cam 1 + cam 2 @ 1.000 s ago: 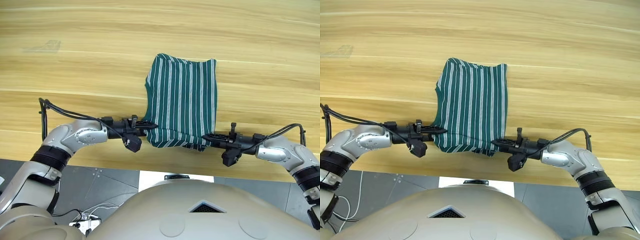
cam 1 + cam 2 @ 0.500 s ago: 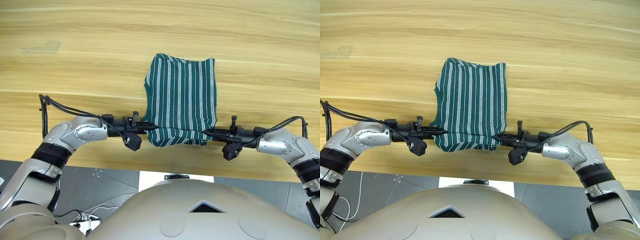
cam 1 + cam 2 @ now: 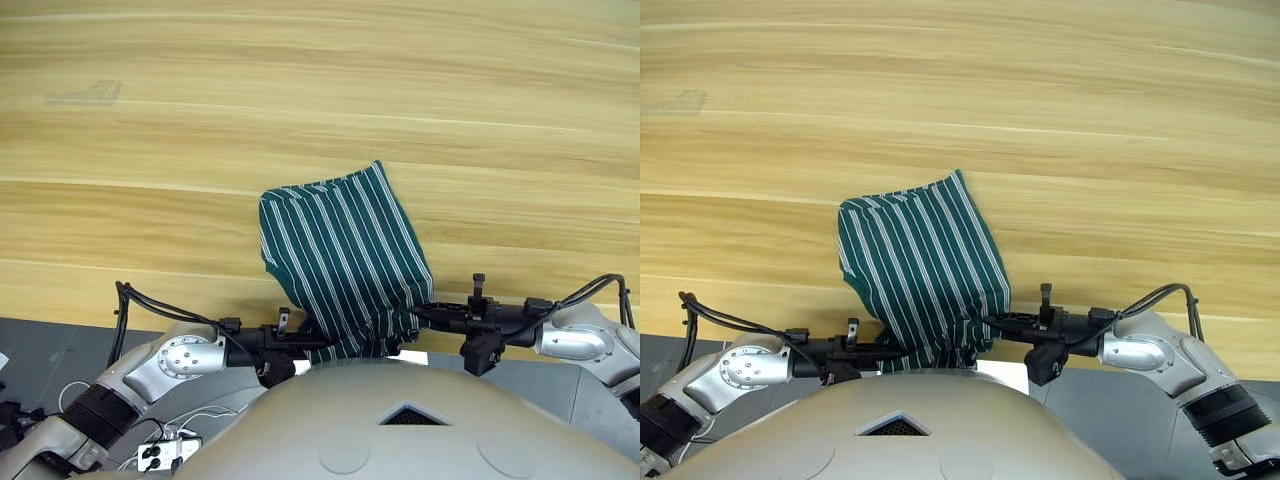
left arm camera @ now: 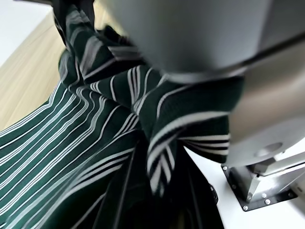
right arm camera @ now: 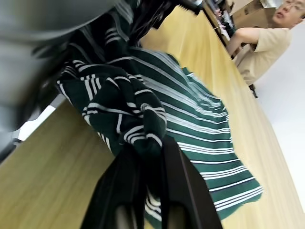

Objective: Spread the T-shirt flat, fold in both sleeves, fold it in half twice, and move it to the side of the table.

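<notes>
The green T-shirt (image 3: 340,260) with thin white stripes is folded into a narrow panel and hangs askew over the near edge of the wooden table (image 3: 320,90). My left gripper (image 3: 318,344) is shut on its near left corner, low by the table's edge. My right gripper (image 3: 420,313) is shut on the near right corner. In the left wrist view the bunched cloth (image 4: 157,143) sits pinched between the fingers. The right wrist view has a wad of striped fabric (image 5: 128,114) clamped between its black fingers (image 5: 178,186).
The wooden table stretches wide to the far side and to both sides of the shirt. A faint mark (image 3: 85,93) lies on the wood at the far left. Grey floor (image 3: 60,345) shows below the near edge.
Both grippers have pulled back toward me and risen a little, dragging the shirt nearer. The shirt's far end has slid closer and swung leftward, so the panel lies slanted.
</notes>
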